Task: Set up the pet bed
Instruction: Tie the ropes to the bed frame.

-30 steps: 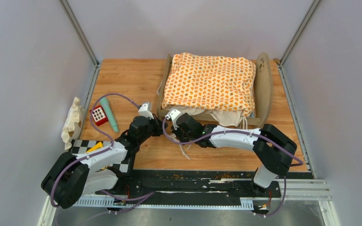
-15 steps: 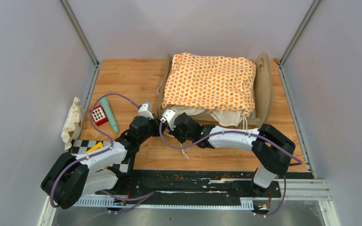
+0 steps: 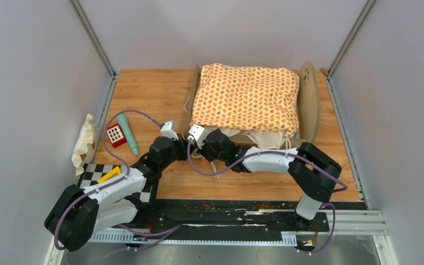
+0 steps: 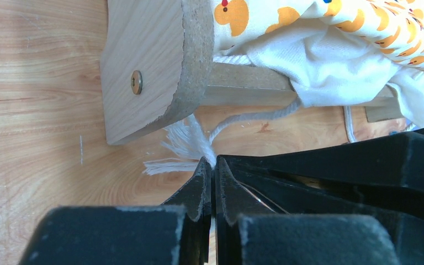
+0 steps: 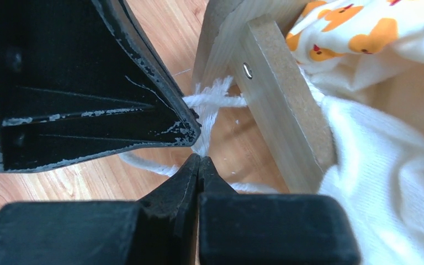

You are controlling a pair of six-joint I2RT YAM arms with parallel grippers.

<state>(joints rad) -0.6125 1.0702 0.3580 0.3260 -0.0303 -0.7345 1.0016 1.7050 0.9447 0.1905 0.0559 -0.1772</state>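
Wood tabletop point(image 3: 154, 88) in a grey-walled cell, both arm bases at the near edge. The pet bed point(image 3: 309, 99) sits far centre-right, and the orange duck-print cushion point(image 3: 248, 96) is already laid on it, covering the base, with its cream underside spilling over the near rail. Both arms reach in to the bed's near-left corner, where the wrist views show a white tie cord point(image 4: 254, 116) hanging from the cushion beside the left end board point(image 4: 149, 66). The left gripper point(image 4: 211, 165) is closed and appears to pinch the cord just behind its frayed tassel. The right gripper point(image 5: 200, 160) is closed too, with strands running in at its tips; I can't tell whether it really has them. The tips nearly touch, likely so one holds the cord taut while the other works it, so the step is probably tying the cushion to the frame. Unused at the left are a teal tool point(image 3: 127, 134), a red-white block point(image 3: 115, 134), a crumpled cloth point(image 3: 85, 144) and a checkerboard mat point(image 3: 96, 171). The thin cord could slip.
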